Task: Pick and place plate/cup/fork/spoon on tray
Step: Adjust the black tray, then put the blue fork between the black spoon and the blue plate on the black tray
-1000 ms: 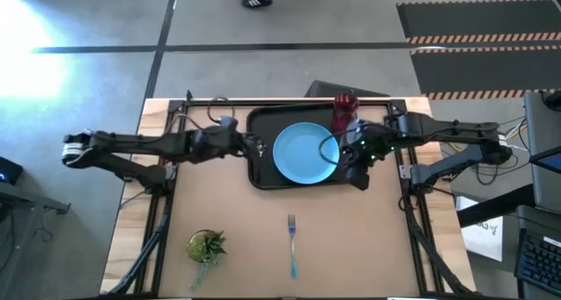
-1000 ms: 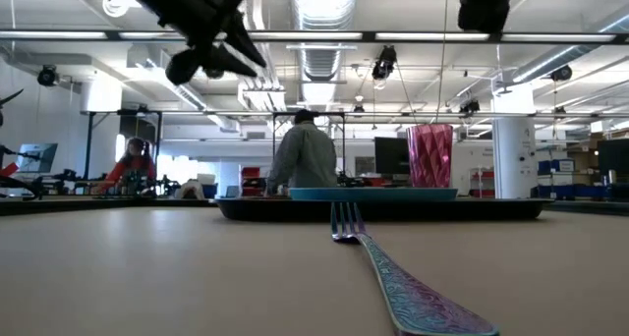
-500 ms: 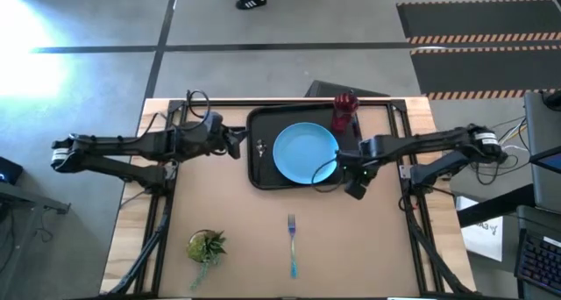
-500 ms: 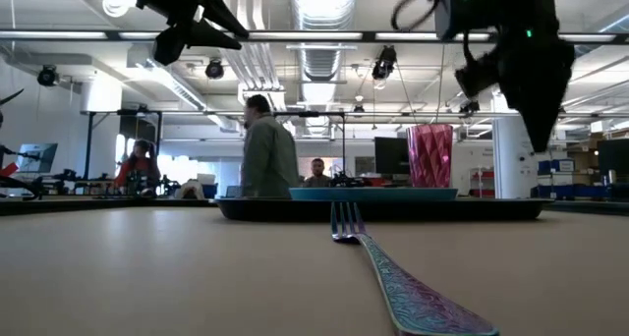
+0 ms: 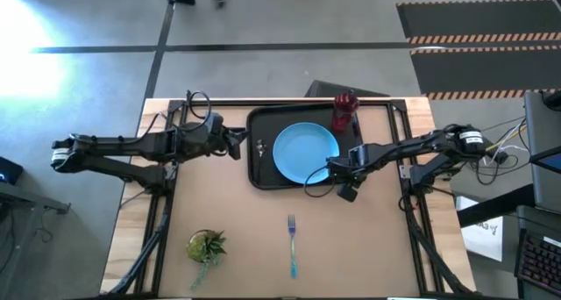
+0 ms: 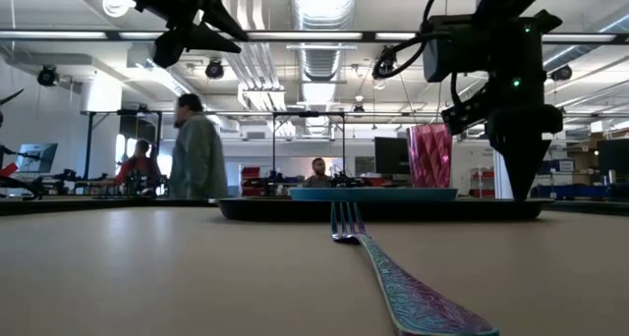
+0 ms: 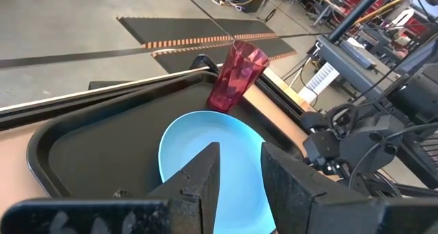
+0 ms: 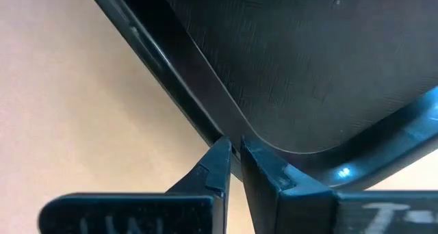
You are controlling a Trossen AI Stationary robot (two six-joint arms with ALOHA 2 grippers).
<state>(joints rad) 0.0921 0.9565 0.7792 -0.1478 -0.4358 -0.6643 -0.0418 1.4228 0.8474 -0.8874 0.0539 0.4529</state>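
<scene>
The black tray (image 5: 254,173) lies at the table's far middle. On it rest the light-blue plate (image 5: 305,153), the dark-red cup (image 5: 343,111) upright in the far right corner, and a small thin glinting thing near the left rim, the spoon (image 5: 260,146) as far as I can tell. The fork (image 5: 292,245) lies flat on the bare table nearer the front, tines toward the tray. My right gripper (image 8: 234,150) points down, shut, at the tray's near right corner. My left gripper (image 7: 239,162) hangs open and high, left of the tray, holding nothing. My right gripper comes from above with its fingertips together, right at the rim of the tray's near right corner (image 8: 205,128). Whether the tips touch the rim, I cannot tell. The tray lies flat on the table.
A small green potted plant (image 5: 206,246) stands near the front left. Bare table lies on both sides of the fork. People (image 6: 197,159) stand and walk in the room beyond the far edge.
My right gripper has come down a long way toward the tray's near right corner and tipped until it points down. My left gripper has drawn back from over the tray's left rim toward the table's left edge, then kept still.
</scene>
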